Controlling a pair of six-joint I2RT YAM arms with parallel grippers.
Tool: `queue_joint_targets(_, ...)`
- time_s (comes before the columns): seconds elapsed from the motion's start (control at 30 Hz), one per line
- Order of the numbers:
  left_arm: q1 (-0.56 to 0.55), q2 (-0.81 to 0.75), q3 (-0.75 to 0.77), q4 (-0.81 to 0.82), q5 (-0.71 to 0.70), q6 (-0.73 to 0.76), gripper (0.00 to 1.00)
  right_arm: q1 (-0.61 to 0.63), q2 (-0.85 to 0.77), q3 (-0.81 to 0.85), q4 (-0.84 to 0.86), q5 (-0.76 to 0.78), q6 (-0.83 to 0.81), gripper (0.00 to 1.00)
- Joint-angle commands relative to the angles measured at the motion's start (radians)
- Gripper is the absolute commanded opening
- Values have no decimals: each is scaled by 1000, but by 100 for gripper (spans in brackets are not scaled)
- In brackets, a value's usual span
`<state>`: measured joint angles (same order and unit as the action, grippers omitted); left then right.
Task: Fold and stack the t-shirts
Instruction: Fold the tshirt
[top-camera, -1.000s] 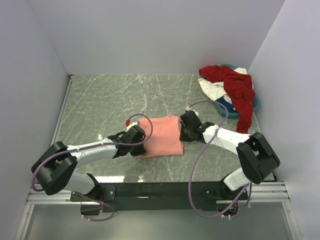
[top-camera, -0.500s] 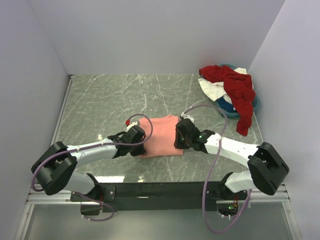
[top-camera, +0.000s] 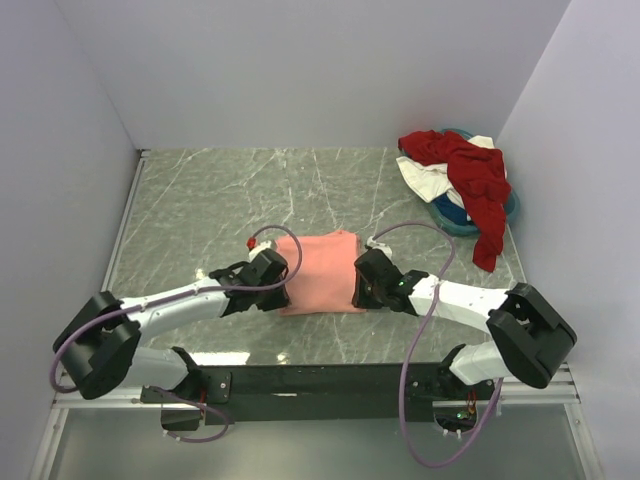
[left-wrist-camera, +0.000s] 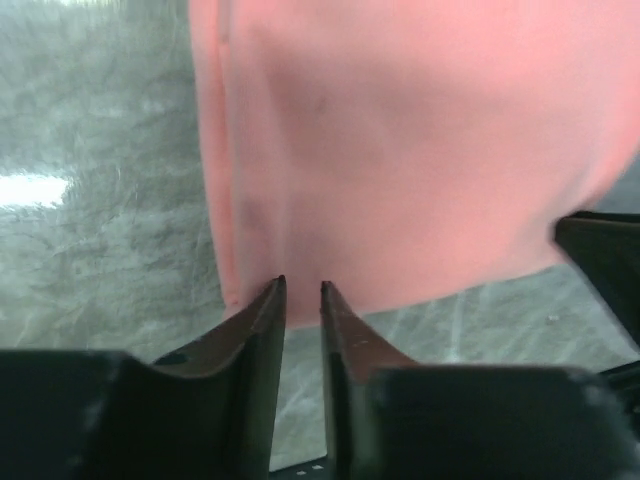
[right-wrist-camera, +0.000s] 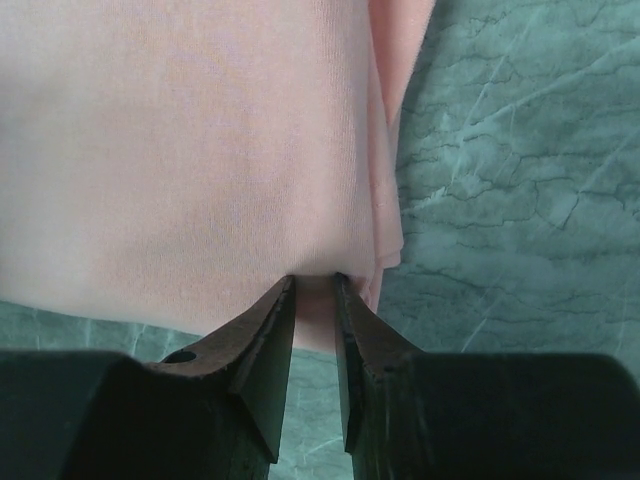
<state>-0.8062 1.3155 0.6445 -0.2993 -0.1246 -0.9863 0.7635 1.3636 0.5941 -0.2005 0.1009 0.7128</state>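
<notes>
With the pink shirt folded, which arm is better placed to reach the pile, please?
Probably right: the pile lies far right, nearer the right gripper; the left gripper is across the pink shirt.

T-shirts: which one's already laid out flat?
The salmon-pink t-shirt, a flat folded rectangle mid-table. The dark red t-shirt, white t-shirt and teal-blue t-shirt lie crumpled in the far-right heap.

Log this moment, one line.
salmon-pink t-shirt folded | left gripper: its left edge, grip unclear | right gripper: its right edge, grip unclear | other shirts: heaped far-right
</notes>
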Motion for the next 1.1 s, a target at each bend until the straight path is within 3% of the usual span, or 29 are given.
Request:
queue_joint_targets(0.0,18,-83,95,-75,-63,34,28,2,-15,-10,-59,2,1,30)
queue_joint_targets(0.03,34,-94,101,-81,-67,40,38,2,-24,-4,-63,2,-4,31)
queue_joint_targets(0.2,249,-102,96,-20,26,118,56,2,-70,30,-85,-7,-15,32)
queue_joint_targets(0.27,307,-58,90,15,89,130,57,2,-84,44,-100,-9,-21,33)
queue_joint_targets(0.53,360,51,49,254,256,176,69,2,-172,79,-151,26,-44,40)
queue_joint_targets(0.9,386,267,75,356,304,189,62,2,-216,73,-158,28,-49,40)
queue_joint_targets(1.07,387,355,80,402,342,173,52,0,-231,73,-172,33,-52,40)
